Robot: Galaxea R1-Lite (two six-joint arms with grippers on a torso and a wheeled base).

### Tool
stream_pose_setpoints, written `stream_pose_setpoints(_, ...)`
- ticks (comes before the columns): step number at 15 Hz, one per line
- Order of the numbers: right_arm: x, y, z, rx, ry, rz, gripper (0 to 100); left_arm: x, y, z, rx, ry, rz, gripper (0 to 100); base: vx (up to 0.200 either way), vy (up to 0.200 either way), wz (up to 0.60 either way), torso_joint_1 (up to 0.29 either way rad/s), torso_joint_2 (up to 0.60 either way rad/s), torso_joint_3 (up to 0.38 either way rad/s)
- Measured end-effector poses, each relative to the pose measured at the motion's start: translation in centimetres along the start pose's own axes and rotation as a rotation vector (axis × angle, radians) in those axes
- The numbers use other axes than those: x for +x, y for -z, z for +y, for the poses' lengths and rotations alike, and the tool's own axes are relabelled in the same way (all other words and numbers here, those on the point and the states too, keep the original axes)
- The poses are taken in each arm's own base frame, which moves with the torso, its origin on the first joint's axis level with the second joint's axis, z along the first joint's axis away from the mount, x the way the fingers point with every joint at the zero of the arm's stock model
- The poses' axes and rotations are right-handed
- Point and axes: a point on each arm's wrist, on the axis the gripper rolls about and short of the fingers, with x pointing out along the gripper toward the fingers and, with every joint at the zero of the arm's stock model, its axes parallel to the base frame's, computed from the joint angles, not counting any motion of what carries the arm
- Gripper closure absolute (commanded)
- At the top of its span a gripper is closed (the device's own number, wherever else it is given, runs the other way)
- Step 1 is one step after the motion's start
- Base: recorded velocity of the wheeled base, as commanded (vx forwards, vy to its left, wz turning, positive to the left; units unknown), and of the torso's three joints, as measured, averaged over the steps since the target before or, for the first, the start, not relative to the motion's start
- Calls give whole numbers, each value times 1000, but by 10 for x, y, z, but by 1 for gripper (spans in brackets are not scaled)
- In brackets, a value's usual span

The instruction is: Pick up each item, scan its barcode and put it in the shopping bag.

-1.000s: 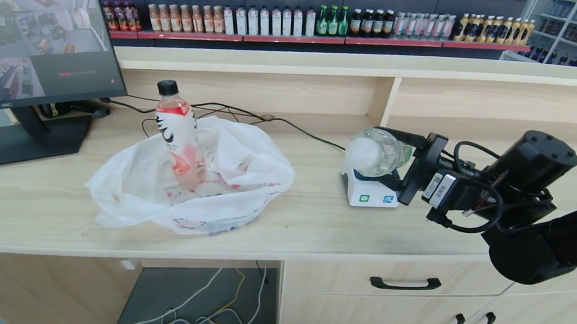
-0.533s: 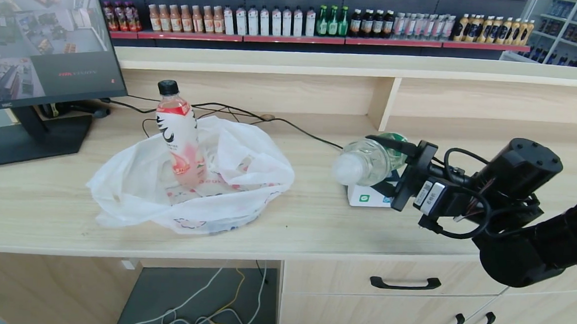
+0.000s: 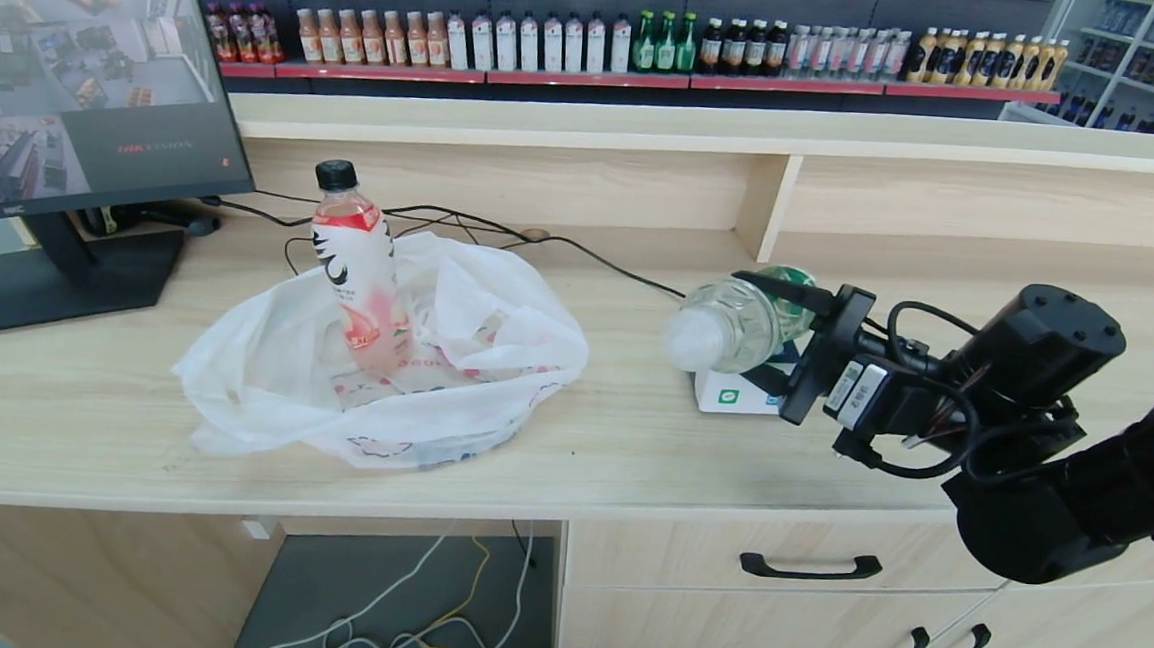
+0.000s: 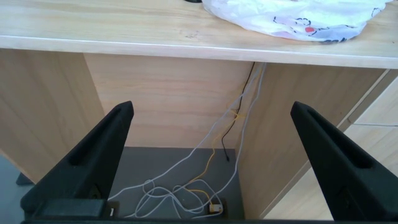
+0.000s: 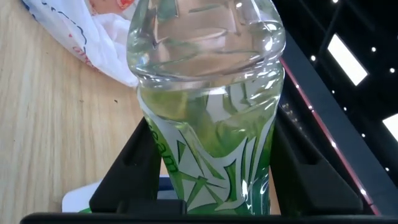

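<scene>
My right gripper [image 3: 779, 324] is shut on a clear water bottle [image 3: 732, 323] with a green label, held sideways just above the small white barcode scanner [image 3: 736, 391] on the counter. In the right wrist view the water bottle [image 5: 208, 106] fills the space between the black fingers [image 5: 127, 168]. A white plastic shopping bag [image 3: 385, 357] lies open on the counter to the left, with a pink-and-white drink bottle [image 3: 357, 266] standing upright in it. My left gripper [image 4: 211, 162] hangs open below the counter edge, with the shopping bag [image 4: 298, 15] above it.
A monitor [image 3: 72, 63] on a black stand sits at the counter's far left. Black cables [image 3: 503, 229] run along the back. A raised shelf wall [image 3: 775, 191] stands behind the scanner. Drawers [image 3: 812, 569] are below the counter; loose wires [image 4: 199, 186] lie on the floor.
My right gripper has moved the water bottle only slightly, still over the scanner, then nearly stopped. The bag and pink bottle have not moved.
</scene>
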Motion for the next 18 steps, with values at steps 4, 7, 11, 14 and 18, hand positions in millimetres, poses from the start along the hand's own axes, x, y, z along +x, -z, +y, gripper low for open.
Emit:
stream_pose_setpoints(4,3,-2,2,6,5,4,100,0,0,0,0,0,0,0,0,0,0,0,0,0)
stream_pose_setpoints(7,8,-5,4,13,11,4,100,0,0,0,0,0,0,0,0,0,0,0,0,0)
stream_pose_setpoints(11,11,-7,4,29,21,7,100,0,0,0,0,0,0,0,0,0,0,0,0,0)
stream_pose_setpoints(14,15,-7,-4,53,59,18,100,0,0,0,0,0,0,0,0,0,0,0,0,0)
stream_pose_setpoints(18,19,-7,-15,79,110,35,100,0,0,0,0,0,0,0,0,0,0,0,0,0)
